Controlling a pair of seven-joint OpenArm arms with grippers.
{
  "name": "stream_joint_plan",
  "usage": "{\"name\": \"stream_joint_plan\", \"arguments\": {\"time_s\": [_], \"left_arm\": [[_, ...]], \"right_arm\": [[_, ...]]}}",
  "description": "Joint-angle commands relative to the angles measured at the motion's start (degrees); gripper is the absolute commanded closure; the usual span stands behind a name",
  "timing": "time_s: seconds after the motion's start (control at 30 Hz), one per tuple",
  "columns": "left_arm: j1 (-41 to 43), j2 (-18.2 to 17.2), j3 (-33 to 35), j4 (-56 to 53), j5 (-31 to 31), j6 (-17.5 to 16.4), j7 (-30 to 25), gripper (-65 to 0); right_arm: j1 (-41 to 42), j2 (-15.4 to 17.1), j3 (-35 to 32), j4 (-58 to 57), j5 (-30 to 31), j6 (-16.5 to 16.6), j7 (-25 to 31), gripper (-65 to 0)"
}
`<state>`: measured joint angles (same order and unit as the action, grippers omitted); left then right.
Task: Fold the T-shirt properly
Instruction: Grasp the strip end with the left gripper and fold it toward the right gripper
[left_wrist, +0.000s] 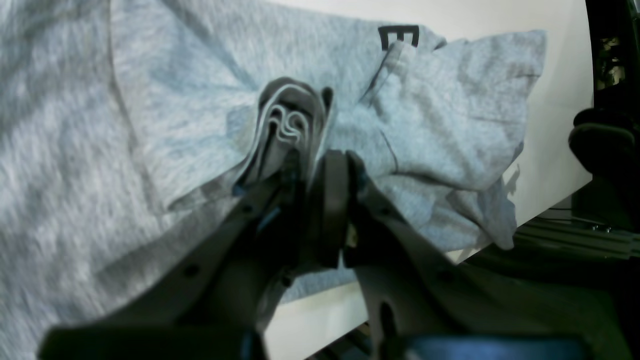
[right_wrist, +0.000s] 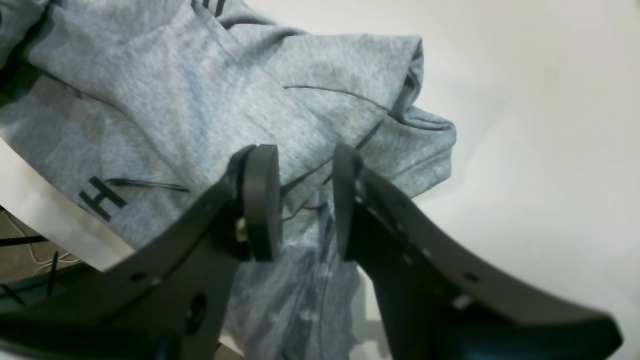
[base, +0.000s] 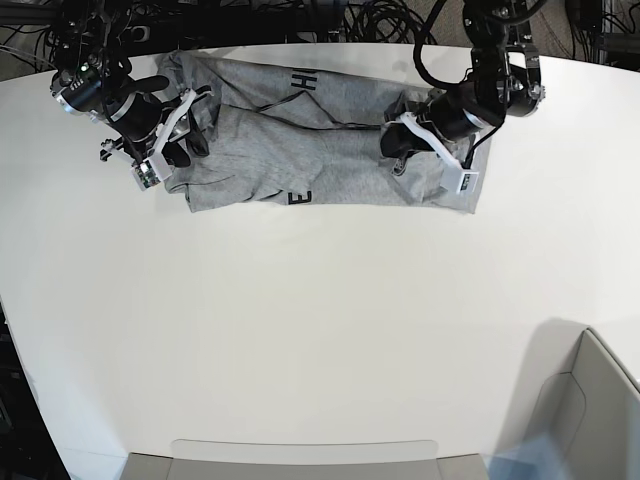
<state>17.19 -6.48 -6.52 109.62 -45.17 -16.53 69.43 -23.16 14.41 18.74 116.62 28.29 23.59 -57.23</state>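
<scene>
looks like a robotics lab setup, big plain white table (base: 300, 330), messy tangle of black cables (base: 300, 20) along the far edge, metal frame rails (left_wrist: 575, 237) under the tabletop, two robot arms mounted there

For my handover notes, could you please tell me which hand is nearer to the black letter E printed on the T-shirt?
Left. The left hand sits beside the black letter E, pinching a bunch of the T-shirt near its middle. The right hand is farther off, at the shirt's opposite end.
</scene>
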Motion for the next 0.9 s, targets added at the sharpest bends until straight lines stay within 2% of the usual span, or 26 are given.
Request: {"name": "stream_joint_plan", "arguments": {"time_s": [0.0, 0.1, 0.23, 0.6, 0.73, 0.87], "left_arm": [[-0.09, 0.19, -0.03, 1.1, -1.65, -0.39, -0.02, -7.3], [0.0, 0.19, -0.11, 1.1, -5.69, -0.3, -0.02, -11.1], [0.0, 0.11, -0.29, 0.93, -9.91, 0.05, -0.02, -11.2], [-0.44, -0.24, -0.38, 0.75, -9.73, 0.05, 0.07, -11.7], [-0.09, -0.51, -0.03, 0.75, -9.73, 0.05, 0.15, -17.5], [-0.27, -1.74, 0.06, 0.84, -9.82, 0.14, 0.15, -18.1]], "right_arm": [[0.26, 0.49, 0.2, 0.7, 0.5, 0.01, 1.19, -18.9], [0.34, 0.49, 0.11, 0.7, 0.5, 0.01, 1.19, -18.9], [0.43, 0.49, 0.11, 0.7, 0.5, 0.01, 1.19, -18.9], [0.34, 0.49, 0.11, 0.7, 0.5, 0.01, 1.19, -18.9], [0.17, 0.49, 0.11, 0.7, 0.5, 0.01, 1.1, -18.9], [0.17, 0.49, 0.11, 0.7, 0.5, 0.01, 0.84, -18.9]]}}
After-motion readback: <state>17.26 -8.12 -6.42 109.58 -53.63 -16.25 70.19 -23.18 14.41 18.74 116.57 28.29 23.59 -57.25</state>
